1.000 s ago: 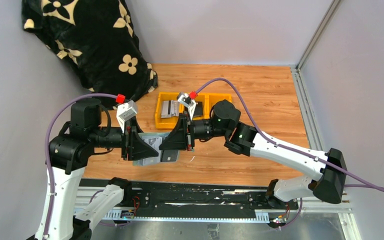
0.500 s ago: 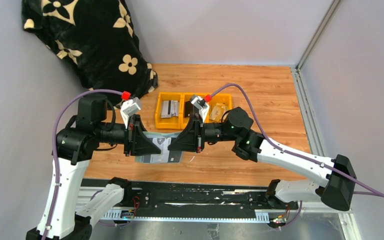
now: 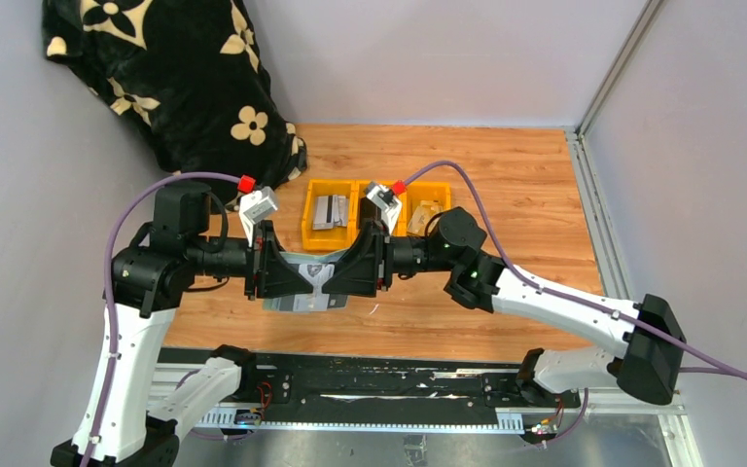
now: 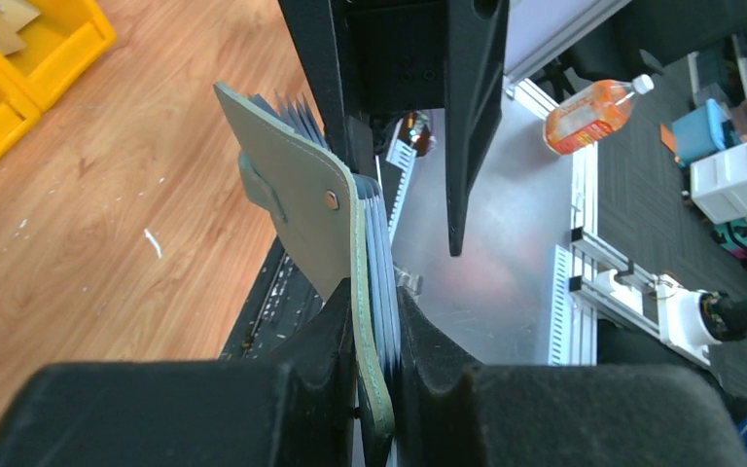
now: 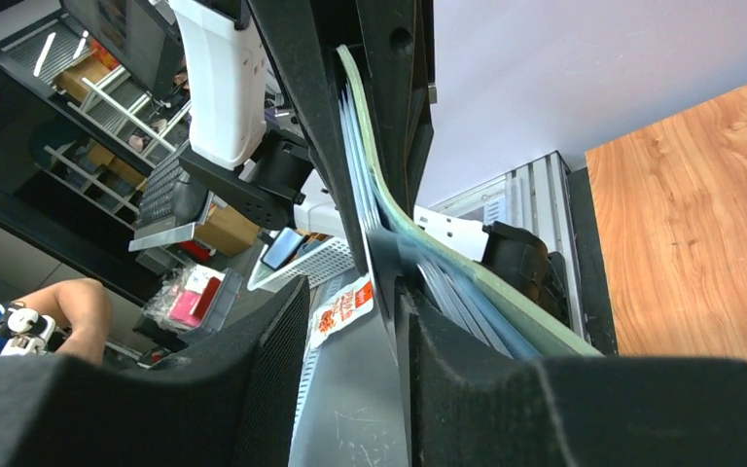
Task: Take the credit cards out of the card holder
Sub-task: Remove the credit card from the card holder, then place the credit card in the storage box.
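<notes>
Hanging in the air over the worktop's (image 3: pixel 506 195) 6 o'clock edge, the card holder (image 3: pixel 302 300) sits between the two hands. From overhead its long axis runs from 9 to 3 o'clock. It is turned nearly edge-on to the left wrist camera. It points away from the left hand (image 3: pixel 297 280) toward the right hand (image 3: pixel 338 278), which faces it at 3 o'clock.

In the left wrist view its grey-green flap (image 4: pixel 297 185), with a small metal stud, leans off to the 10 o'clock side. A stack of thin blue-grey cards (image 4: pixel 381 263) shows edge-on beside it. The left hand (image 4: pixel 374 306) is clamped on the holder's near end, flap and cards pinched together between its fingers. The right hand (image 4: pixel 407 209) has its fingers spread. One finger lies against the holder's far end and the other stands apart from it, with a bare gap between them.

Yellow bins (image 3: pixel 329 245) stand at 12 o'clock of the holder. A black flowered blanket (image 3: pixel 175 88) is heaped at 10 o'clock, against the wall.
</notes>
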{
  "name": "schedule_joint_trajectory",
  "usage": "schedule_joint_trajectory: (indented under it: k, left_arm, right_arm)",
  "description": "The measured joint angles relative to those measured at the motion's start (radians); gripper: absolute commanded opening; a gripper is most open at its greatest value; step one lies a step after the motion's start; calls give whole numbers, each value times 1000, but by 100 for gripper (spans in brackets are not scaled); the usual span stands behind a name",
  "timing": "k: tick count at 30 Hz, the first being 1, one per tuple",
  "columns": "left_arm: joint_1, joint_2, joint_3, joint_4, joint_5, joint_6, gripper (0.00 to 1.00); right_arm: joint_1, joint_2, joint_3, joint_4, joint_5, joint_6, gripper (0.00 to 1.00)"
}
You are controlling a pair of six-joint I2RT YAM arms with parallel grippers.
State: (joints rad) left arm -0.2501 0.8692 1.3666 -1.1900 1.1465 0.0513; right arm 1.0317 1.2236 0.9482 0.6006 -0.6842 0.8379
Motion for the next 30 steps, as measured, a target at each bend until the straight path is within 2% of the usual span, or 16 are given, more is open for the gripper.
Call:
schedule_joint_trajectory:
  k: [3,8,10,14,19,25,30]
  left_arm:
    - [0,2,0,0,-40,0,0]
    - [0,1,0,-8,-79,-2,0]
    - [0,-8,2,-14,-85,-3,0]
    - [0,-9,3,-14,-80,-9,0]
    - [-5,0,12,-4,-74,-8,0]
    - [-5,8,22,-5,-121,6,0]
    - [-5,4,24,-8,-224,38,0]
  right_arm:
    - [0,41,20,34,-6,20,36]
    - [-2,93,35,64,-24,55,7]
    - [-3,101,36,65,-30,64,0]
    - [-8,82,26,61,-27,55,0]
    - [-53,-44,-64,13,-15,34,0]
    - [-192,-195,-87,-129,-8,-29,0]
    - [-374,-148,12,-285,-31,-102,0]
